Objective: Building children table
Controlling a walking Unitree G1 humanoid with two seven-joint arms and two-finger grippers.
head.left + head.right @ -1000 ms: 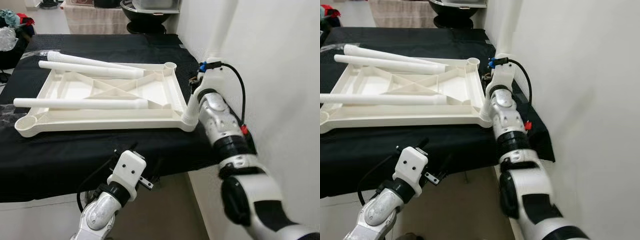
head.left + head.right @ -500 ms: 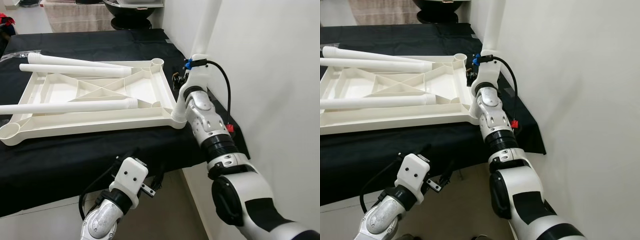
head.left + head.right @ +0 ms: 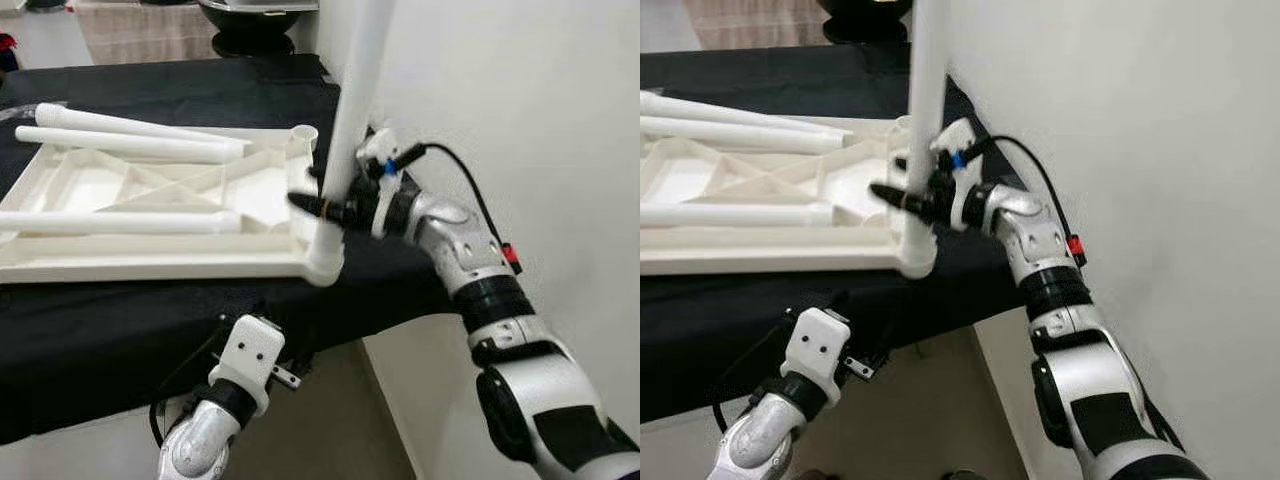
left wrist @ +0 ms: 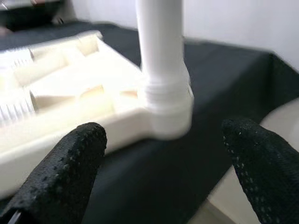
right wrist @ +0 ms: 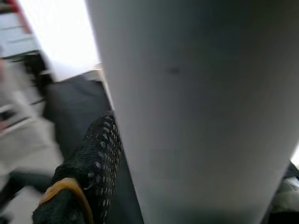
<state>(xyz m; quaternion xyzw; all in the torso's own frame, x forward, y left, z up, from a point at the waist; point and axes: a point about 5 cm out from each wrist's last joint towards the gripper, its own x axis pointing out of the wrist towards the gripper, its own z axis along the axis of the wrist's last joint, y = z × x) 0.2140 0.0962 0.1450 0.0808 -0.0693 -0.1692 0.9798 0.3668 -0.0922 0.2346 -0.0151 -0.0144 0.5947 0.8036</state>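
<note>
Seating the upright leg (image 3: 350, 130) squarely is the job in hand, I judge. The upturned white tabletop (image 3: 150, 215) lies on the black-draped bench (image 3: 120, 310), three loose legs (image 3: 130, 135) resting across it, and the fourth stands in the near right corner socket (image 3: 325, 262). Right gripper (image 3: 322, 207) is clamped on that leg just above the socket; it should keep the leg vertical and press or twist straight down so the tabletop does not slide off the edge. Left gripper (image 4: 163, 158) waits just off the near bench edge, fingers (image 4: 60, 158) spread wide, holding nothing. The leg's top is cut off, and how deep it sits cannot be judged.
</note>
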